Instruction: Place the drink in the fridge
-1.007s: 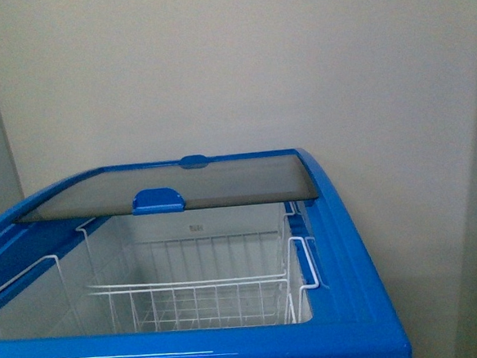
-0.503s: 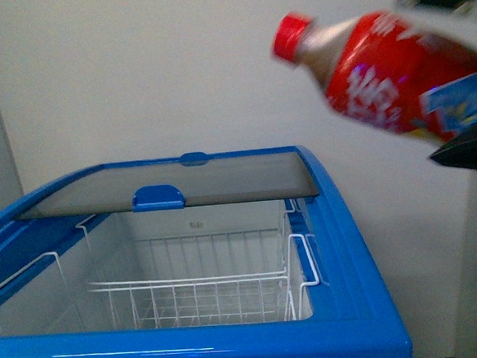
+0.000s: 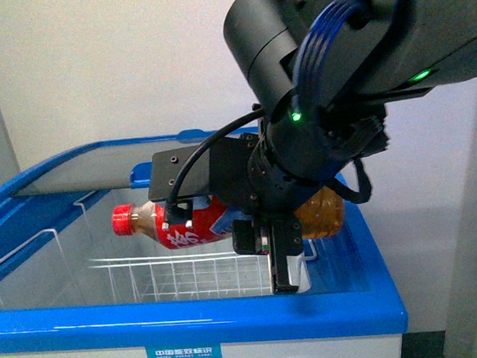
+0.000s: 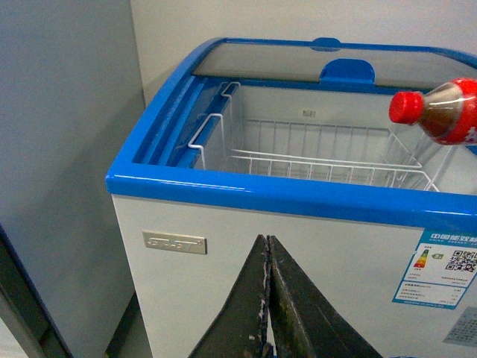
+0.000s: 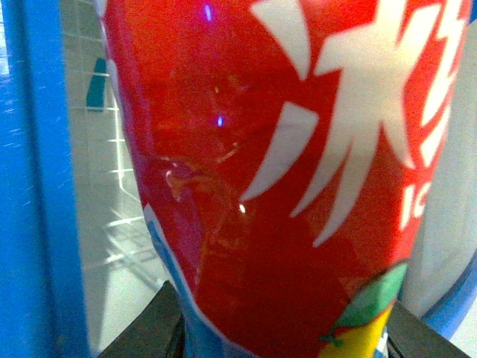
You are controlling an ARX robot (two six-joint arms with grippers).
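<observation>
The drink [image 3: 184,225], a bottle of iced tea with a red cap and red label, lies level above the open fridge [image 3: 191,321], cap pointing left. My right gripper [image 3: 258,227] is shut on its middle, just over the right side of the opening. In the right wrist view the drink's red label [image 5: 261,186] fills the picture between the right gripper's [image 5: 287,328] dark fingers. My left gripper [image 4: 267,250] is shut and empty, low in front of the fridge's [image 4: 261,190] white front wall. The drink's neck and cap [image 4: 440,112] show over the middle of the opening.
A white wire basket [image 3: 171,275] hangs inside the fridge under the bottle. The glass lid [image 3: 74,176] with its blue handle is slid to the back. A tall grey cabinet [image 4: 59,149] stands close beside the fridge. A plain wall is behind.
My right arm has come in from the upper right and dropped, carrying the drink down from high in the air to just above the fridge opening.
</observation>
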